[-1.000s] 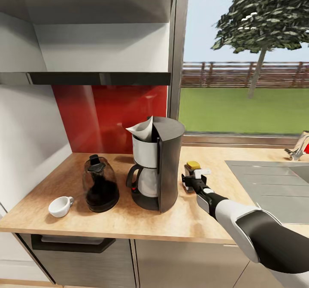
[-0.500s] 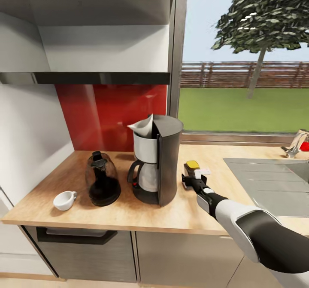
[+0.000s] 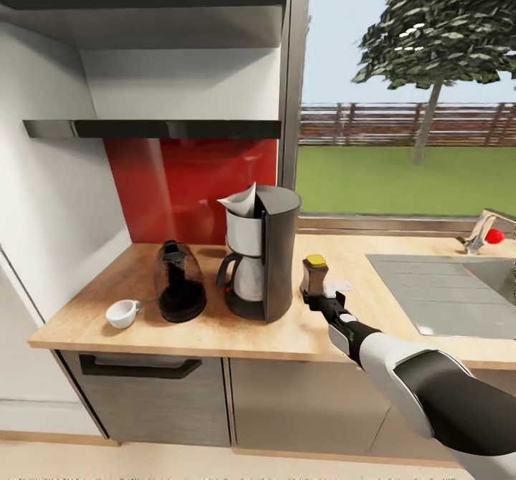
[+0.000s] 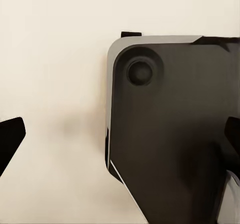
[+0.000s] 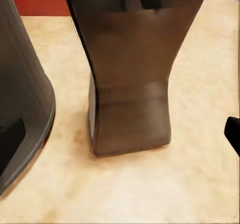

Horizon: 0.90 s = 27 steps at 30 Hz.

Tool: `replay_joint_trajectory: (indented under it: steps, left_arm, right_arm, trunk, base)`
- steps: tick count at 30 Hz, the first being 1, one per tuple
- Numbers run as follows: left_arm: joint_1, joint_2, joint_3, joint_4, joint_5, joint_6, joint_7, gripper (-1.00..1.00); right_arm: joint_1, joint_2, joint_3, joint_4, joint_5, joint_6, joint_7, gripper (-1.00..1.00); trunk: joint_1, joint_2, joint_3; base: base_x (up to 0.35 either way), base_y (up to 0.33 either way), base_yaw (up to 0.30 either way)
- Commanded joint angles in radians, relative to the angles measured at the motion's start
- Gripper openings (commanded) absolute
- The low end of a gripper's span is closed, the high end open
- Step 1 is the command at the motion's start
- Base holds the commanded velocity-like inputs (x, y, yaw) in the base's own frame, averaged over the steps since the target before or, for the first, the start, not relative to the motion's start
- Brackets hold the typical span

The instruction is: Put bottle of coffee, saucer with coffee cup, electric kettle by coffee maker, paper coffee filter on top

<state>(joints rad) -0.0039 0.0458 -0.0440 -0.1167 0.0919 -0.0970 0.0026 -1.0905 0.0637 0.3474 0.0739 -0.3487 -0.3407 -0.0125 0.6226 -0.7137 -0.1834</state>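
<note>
The dark coffee maker (image 3: 265,261) stands on the wooden countertop (image 3: 215,329) with a white paper filter (image 3: 240,202) on its top. Just right of it stands the brown bottle of coffee (image 3: 314,274) with a yellow cap. My right gripper (image 3: 324,298) is open just in front of the bottle. In the right wrist view the bottle (image 5: 132,83) stands upright between and beyond the spread fingertips (image 5: 11,136), untouched. Left of the coffee maker stand the dark glass electric kettle (image 3: 179,290) and a white coffee cup (image 3: 123,313). My left gripper (image 4: 120,139) is open over my own dark base.
A steel sink (image 3: 444,290) with a tap (image 3: 481,229) fills the counter's right end. A red backsplash (image 3: 186,179) and a wall shelf (image 3: 158,127) lie behind the appliances. Drawers (image 3: 143,387) run below the counter's front edge.
The whole picture has widened as the camera drew back. My right gripper, earlier around the bottle of coffee, now sits just in front of it, and the bottle stands free.
</note>
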Motion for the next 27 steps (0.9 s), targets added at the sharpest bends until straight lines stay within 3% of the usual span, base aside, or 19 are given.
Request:
replay_joint_trajectory:
  steps: [1,12,27]
  left_arm:
    - [0.000,0.000,-0.005,0.000,0.010,-0.003,0.000,1.00]
    - [0.000,0.000,-0.005,0.000,0.010,-0.003,-0.001,1.00]
    - [0.000,0.000,-0.005,0.000,0.010,-0.004,-0.001,1.00]
  right_arm:
    - [-0.002,0.001,0.008,0.004,-0.006,-0.006,-0.001,1.00]
    - [-0.002,0.001,0.008,0.004,-0.006,-0.006,-0.001,1.00]
    - [-0.002,0.001,0.008,0.004,-0.006,-0.006,-0.001,1.00]
  trunk:
    - [0.000,-0.001,-0.002]
    - [0.000,-0.001,-0.001]
    - [0.000,-0.001,-0.001]
  base:
    - [-0.197,0.000,0.000]
    - [-0.136,0.000,-0.011]
    - [-0.004,0.000,-0.273]
